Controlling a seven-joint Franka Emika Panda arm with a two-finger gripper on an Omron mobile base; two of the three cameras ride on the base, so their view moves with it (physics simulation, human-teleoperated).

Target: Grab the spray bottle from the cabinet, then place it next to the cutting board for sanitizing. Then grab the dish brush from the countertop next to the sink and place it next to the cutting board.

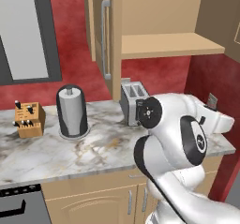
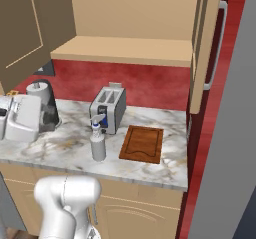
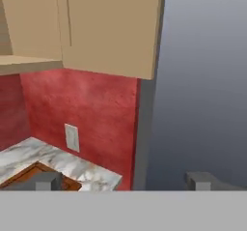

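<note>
Marble countertop [image 2: 50,148] under the open cabinet [image 2: 125,50], whose shelf is bare, carries the spray bottle [image 2: 98,140] upright, long axis vertical, blue nozzle tip toward the toaster [image 2: 108,109] just behind it. Cutting board [image 2: 142,143] lies flat near the bottle's right, long side running away from the counter edge. Gripper [image 3: 123,180] is released, fingers spread wide and holding nothing, aimed at the red wall.
</note>
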